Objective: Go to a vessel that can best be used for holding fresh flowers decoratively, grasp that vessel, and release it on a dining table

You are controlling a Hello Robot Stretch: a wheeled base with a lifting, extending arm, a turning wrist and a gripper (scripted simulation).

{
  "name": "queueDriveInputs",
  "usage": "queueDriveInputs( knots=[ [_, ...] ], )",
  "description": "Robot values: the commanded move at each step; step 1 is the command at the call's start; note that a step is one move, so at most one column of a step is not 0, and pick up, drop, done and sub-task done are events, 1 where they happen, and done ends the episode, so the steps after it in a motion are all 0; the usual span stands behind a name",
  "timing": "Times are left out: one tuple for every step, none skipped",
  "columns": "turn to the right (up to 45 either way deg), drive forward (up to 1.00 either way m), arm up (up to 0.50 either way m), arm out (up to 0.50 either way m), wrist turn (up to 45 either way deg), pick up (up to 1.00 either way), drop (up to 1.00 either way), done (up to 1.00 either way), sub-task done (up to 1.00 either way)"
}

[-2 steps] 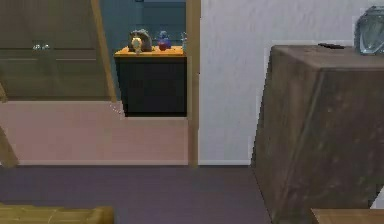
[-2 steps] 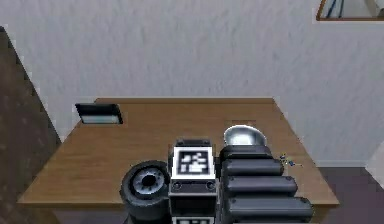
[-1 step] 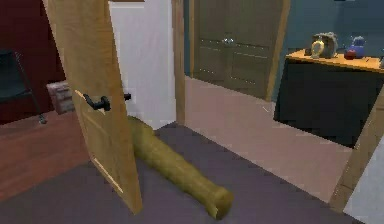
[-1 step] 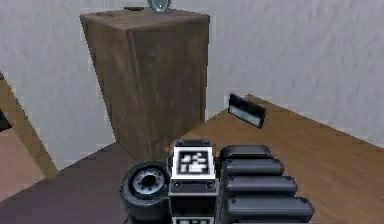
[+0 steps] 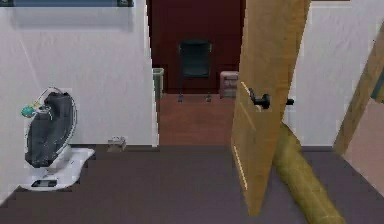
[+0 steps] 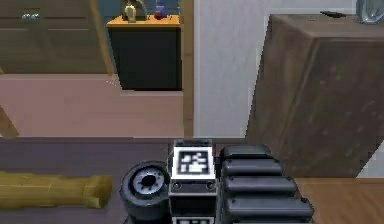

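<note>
Wooden door (image 5: 268, 90) ajar | tan rounded cylinder (image 5: 300, 180) beside it | gripper (image 6: 148, 189) round, dark; cannot tell if holding anything

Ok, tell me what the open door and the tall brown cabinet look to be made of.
Open door: light wood with a matte finish, judging by its tan, streaked grain. Its handle looks like dark metal. Tall brown cabinet: probably darker wood or veneer with a dull finish, going by the faint vertical grain.

A home: baby swing (image 5: 50, 130), wooden door (image 5: 268, 90), cabinet (image 6: 320, 95).
</note>
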Motion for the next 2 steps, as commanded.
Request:
queueDriveInputs(
  knots=[
    [45.0,0.0,0.0,0.0,0.0,0.0,0.0,0.0,0.0],
    [36.0,0.0,0.0,0.0,0.0,0.0,0.0,0.0,0.0]
  ],
)
